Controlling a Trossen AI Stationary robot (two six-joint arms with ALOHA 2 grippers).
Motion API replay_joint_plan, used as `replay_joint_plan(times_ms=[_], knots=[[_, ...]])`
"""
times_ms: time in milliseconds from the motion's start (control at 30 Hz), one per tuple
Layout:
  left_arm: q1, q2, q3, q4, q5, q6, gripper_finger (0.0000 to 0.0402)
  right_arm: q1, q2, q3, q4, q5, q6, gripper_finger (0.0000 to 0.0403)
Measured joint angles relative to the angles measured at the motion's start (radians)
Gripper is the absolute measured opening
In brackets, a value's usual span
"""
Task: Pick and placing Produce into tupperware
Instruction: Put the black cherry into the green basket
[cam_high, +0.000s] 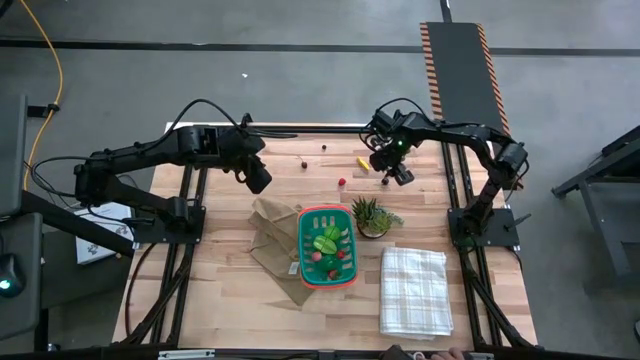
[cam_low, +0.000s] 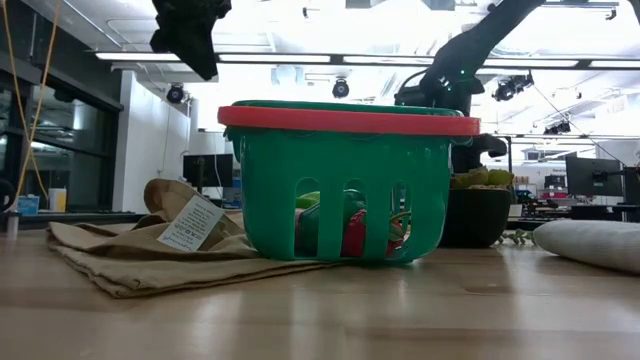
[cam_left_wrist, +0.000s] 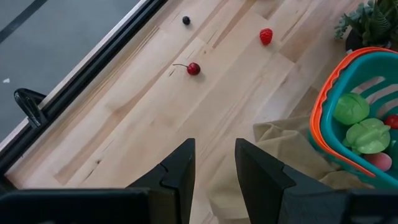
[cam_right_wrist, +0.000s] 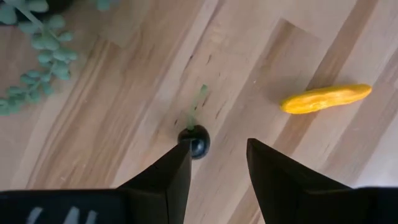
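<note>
Hovering right end effector (cam_right_wrist: 216, 163), fingers parted and empty, over dark berry (cam_right_wrist: 194, 140); centre, descend, close, then carry toward seven o'clock to tupperware (cam_high: 301, 250). Left end effector (cam_left_wrist: 214, 177) parted, empty.

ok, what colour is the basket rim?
Orange-red rim on the teal-green basket, clearest in the low view.

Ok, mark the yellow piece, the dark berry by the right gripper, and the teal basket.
yellow piece (cam_right_wrist: 324, 98), right wrist view, middle of its body
dark berry (cam_right_wrist: 196, 140), right wrist view, its round body
teal basket (cam_high: 300, 248), high view, its orange rim
</note>
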Motion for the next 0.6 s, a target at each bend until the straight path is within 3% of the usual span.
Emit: replay_joint_plan(times_ms=[367,600], knots=[[0.0,0.0,0.0,-0.001,0.0,-0.024,0.0101,0.0,-0.005,0.0,-0.022,0.038,0.007,0.0144],[0.0,0.0,0.0,0.0,-0.003,-0.019,0.0101,-0.002,-0.09,0.0,-0.056,0.032,0.03,0.0144]])
